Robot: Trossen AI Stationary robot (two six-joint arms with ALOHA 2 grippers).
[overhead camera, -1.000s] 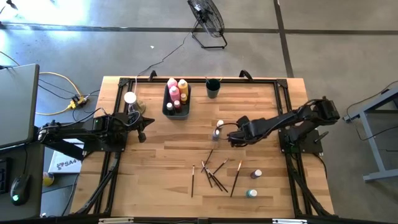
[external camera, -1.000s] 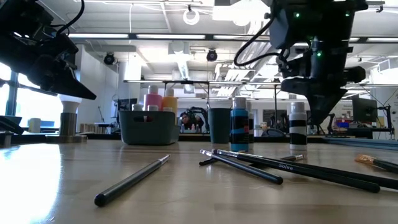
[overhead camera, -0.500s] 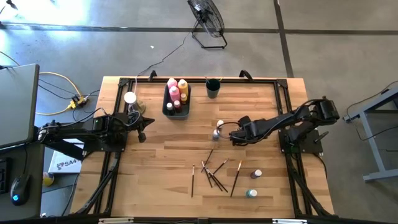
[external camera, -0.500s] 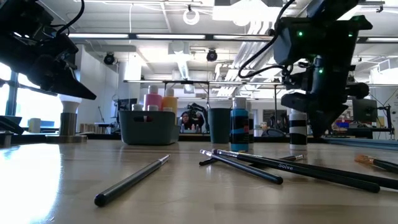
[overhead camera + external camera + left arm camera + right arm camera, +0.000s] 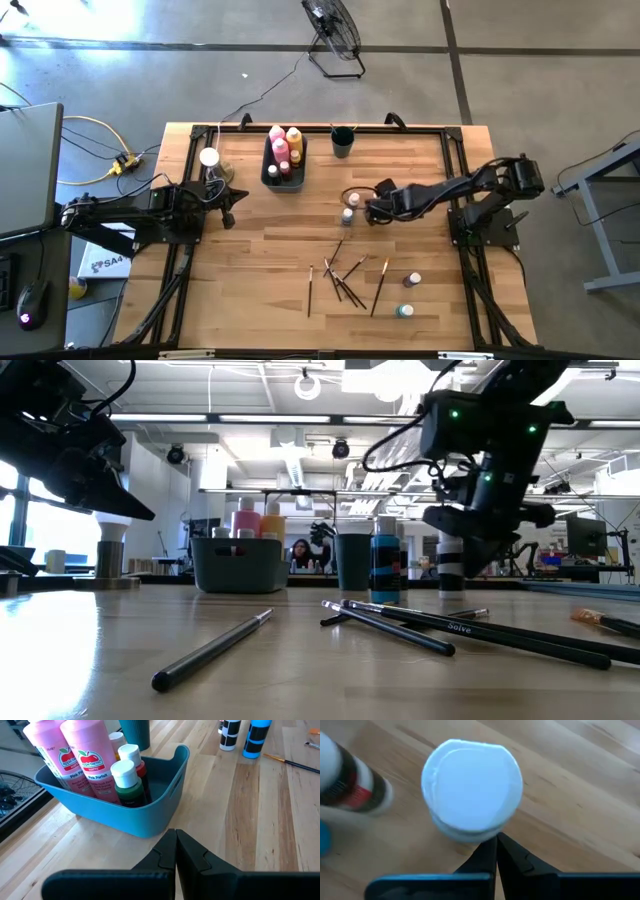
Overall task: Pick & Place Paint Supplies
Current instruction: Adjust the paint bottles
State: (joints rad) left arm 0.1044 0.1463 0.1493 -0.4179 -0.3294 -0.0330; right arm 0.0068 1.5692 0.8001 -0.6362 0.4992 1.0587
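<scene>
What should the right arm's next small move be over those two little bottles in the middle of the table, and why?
Probably open the right gripper first. Its fingers are shut and it hovers just beside the white cap of a small paint bottle, with a second small bottle close by. Shut fingers cannot straddle the cap, so opening before descending seems the sensible step.

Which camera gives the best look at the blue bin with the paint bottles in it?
The left wrist view: the blue bin is large in the upper left of the frame, showing pink squeeze bottles and white-capped small bottles inside. The high view shows the bin's whole position from above, at the table's far side, but small. The low view shows only its side wall in the distance. The right wrist view misses it.
</scene>
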